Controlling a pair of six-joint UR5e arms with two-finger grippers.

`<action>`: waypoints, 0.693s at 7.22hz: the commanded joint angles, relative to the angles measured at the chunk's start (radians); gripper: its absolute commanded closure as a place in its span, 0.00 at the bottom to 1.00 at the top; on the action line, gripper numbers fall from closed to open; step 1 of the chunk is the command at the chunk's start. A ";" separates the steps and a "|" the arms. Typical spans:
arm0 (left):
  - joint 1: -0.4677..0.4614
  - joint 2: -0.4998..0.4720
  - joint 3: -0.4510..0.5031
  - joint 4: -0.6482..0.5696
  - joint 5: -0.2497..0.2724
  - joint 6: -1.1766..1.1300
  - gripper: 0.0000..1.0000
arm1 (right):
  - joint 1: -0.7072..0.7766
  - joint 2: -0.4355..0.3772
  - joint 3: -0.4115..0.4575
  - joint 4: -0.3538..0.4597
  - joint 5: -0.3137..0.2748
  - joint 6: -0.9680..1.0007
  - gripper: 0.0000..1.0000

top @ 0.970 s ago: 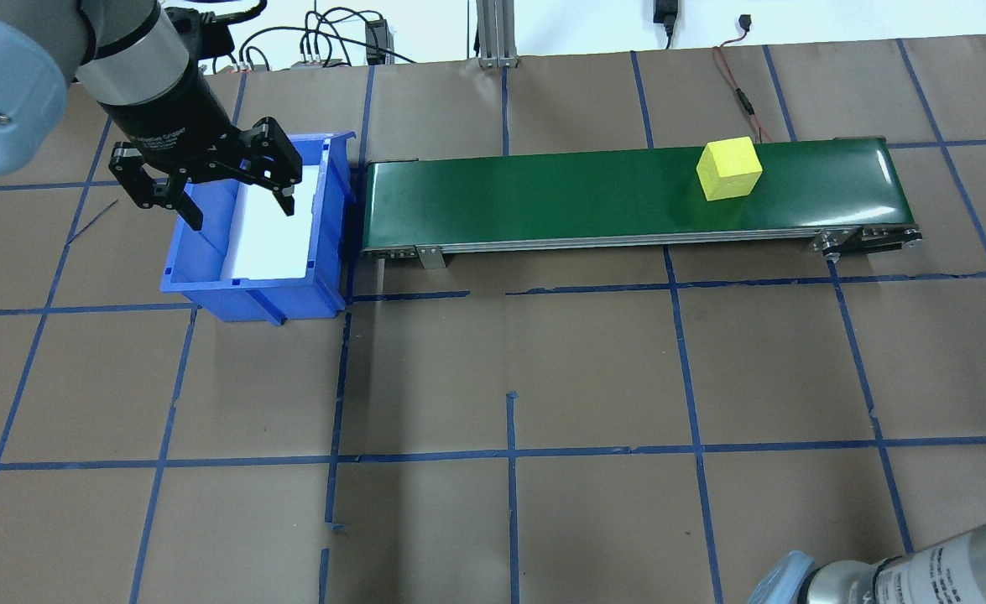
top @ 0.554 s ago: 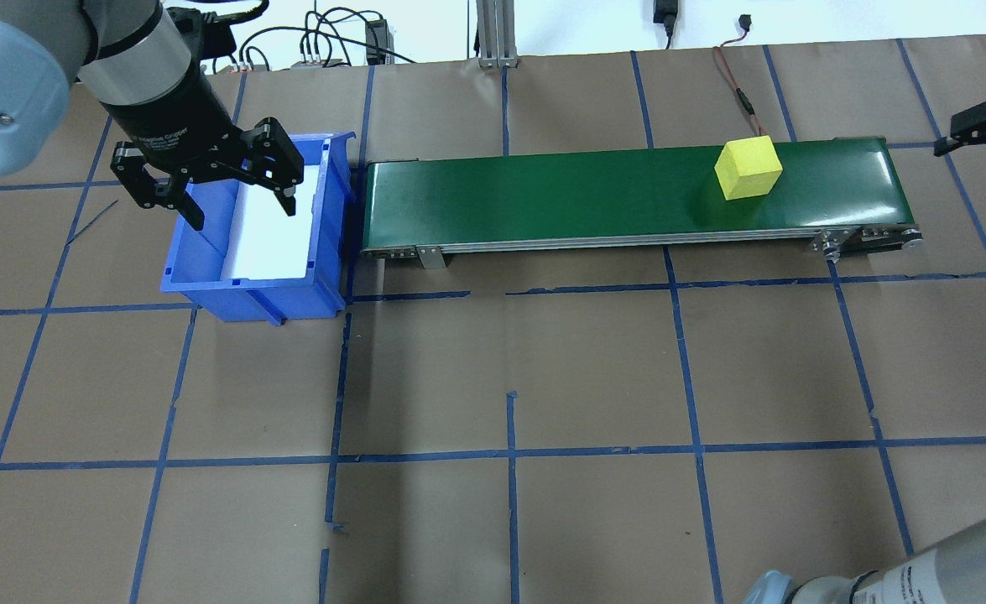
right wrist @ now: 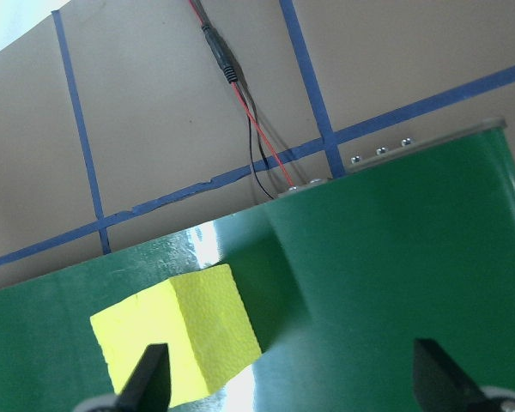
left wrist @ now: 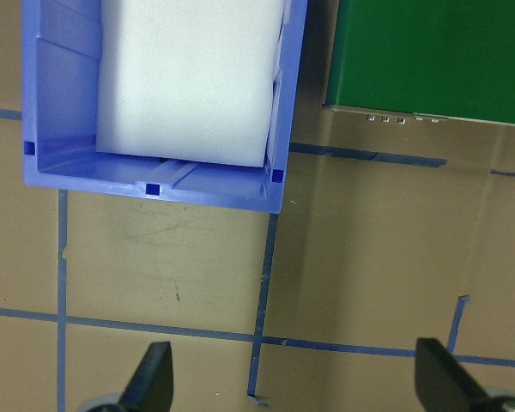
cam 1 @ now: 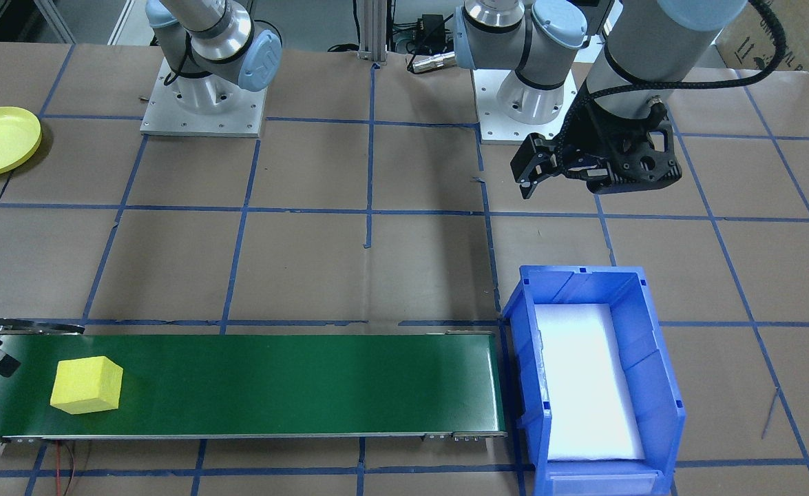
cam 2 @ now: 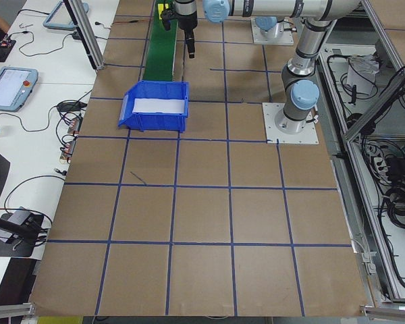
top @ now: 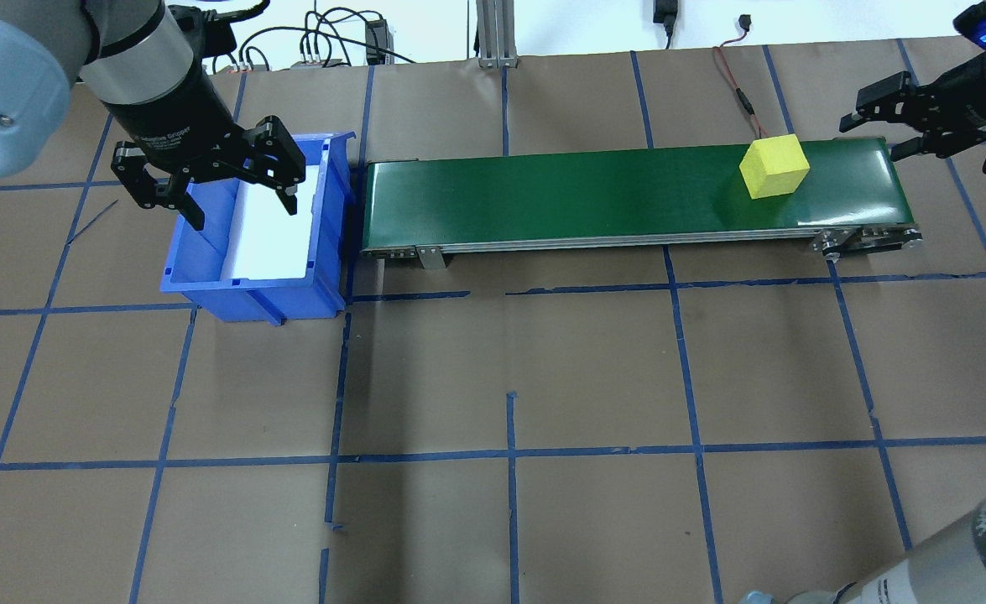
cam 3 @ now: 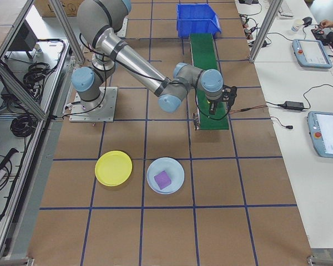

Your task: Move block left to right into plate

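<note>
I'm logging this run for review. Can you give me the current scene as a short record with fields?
block: yellow foam cube lying on the green conveyor belt, near its end on the robot's right
right pincer: open, empty, beside that belt end
left pincer: open, empty, above the table just beside the blue bin
bin contents: white foam liner only
yellow plate: empty
light blue plate: holds a purple block

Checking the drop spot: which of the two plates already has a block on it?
The pale blue plate, holding a purple block; the yellow plate beside it is bare.
</note>
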 commanded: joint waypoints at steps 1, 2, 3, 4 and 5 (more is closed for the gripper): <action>-0.003 0.001 -0.001 -0.001 0.000 -0.011 0.00 | 0.040 0.033 -0.001 -0.044 0.008 0.008 0.00; -0.003 0.001 -0.001 -0.001 -0.003 -0.006 0.00 | 0.057 0.043 0.000 -0.091 0.005 -0.029 0.00; 0.006 0.001 -0.003 -0.001 -0.005 0.003 0.00 | 0.061 0.050 0.001 -0.095 0.005 -0.099 0.00; 0.006 0.000 -0.003 -0.001 -0.005 0.003 0.00 | 0.066 0.068 0.003 -0.097 0.002 -0.220 0.00; 0.006 0.000 -0.003 -0.001 -0.006 0.003 0.00 | 0.066 0.088 0.009 -0.098 -0.015 -0.300 0.00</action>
